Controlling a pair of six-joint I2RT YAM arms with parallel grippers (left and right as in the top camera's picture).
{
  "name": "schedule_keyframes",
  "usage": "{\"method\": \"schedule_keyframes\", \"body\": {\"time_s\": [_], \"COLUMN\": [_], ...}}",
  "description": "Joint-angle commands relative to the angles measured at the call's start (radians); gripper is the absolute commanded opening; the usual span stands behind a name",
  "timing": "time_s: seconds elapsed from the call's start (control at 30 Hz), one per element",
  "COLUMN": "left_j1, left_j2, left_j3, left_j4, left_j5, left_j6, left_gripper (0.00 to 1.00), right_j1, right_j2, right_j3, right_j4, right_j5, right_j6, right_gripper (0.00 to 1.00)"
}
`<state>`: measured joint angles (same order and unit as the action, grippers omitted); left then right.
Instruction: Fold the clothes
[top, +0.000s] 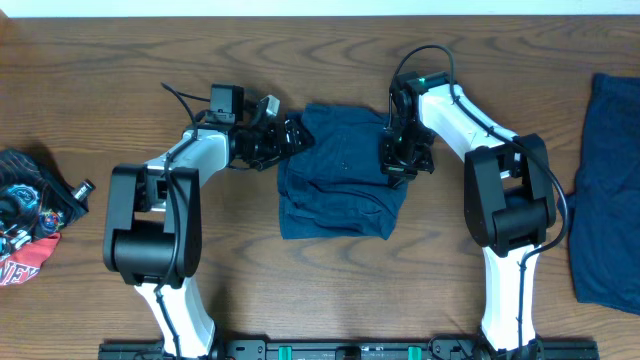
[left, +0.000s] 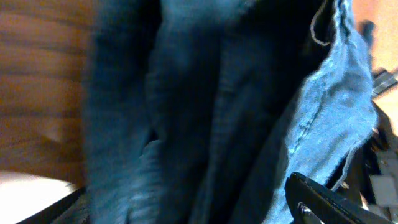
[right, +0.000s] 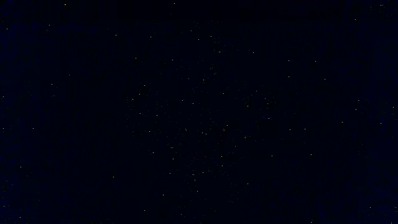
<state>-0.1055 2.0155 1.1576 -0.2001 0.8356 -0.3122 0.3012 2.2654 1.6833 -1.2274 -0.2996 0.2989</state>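
A dark navy garment (top: 340, 185) lies folded into a rough square at the table's middle. My left gripper (top: 283, 137) is at its upper left corner. In the left wrist view the navy fabric (left: 205, 106) fills the middle of the frame, and the left gripper's (left: 180, 202) fingers stand wide apart at the bottom corners with cloth between them. My right gripper (top: 403, 160) is down on the garment's upper right edge. The right wrist view is fully dark, so its jaws are hidden. A second navy garment (top: 605, 190) lies flat at the right edge.
A heap of printed black, red and blue clothes (top: 30, 215) lies at the left edge. The table is dark wood (top: 330, 290). Both arm bases stand at the front edge.
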Motion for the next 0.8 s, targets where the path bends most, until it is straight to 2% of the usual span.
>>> {"method": "schedule_keyframes", "body": {"time_s": [0.0, 0.43, 0.53, 0.67, 0.77], "left_j1": [-0.001, -0.003, -0.014, -0.045, -0.072], "left_j2": [0.077, 0.077, 0.077, 0.077, 0.077], "left_j3": [-0.028, -0.028, -0.028, -0.028, -0.028], "left_j4": [-0.018, -0.003, 0.002, 0.024, 0.046], "left_j5": [0.032, 0.122, 0.14, 0.143, 0.144], "left_j6": [0.051, 0.101, 0.101, 0.101, 0.093], "left_gripper": [0.89, 0.88, 0.84, 0.7, 0.7], "right_j1": [0.013, 0.014, 0.014, 0.014, 0.014], "right_j2": [0.051, 0.051, 0.051, 0.051, 0.051], "right_j3": [-0.012, -0.012, -0.012, -0.009, -0.008], "right_j4": [-0.006, -0.01, -0.008, -0.003, -0.003], "right_j5": [0.052, 0.052, 0.052, 0.052, 0.052], "right_j6": [-0.016, -0.015, -0.008, -0.007, -0.007], "right_gripper": [0.01, 0.01, 0.01, 0.01, 0.01]}}
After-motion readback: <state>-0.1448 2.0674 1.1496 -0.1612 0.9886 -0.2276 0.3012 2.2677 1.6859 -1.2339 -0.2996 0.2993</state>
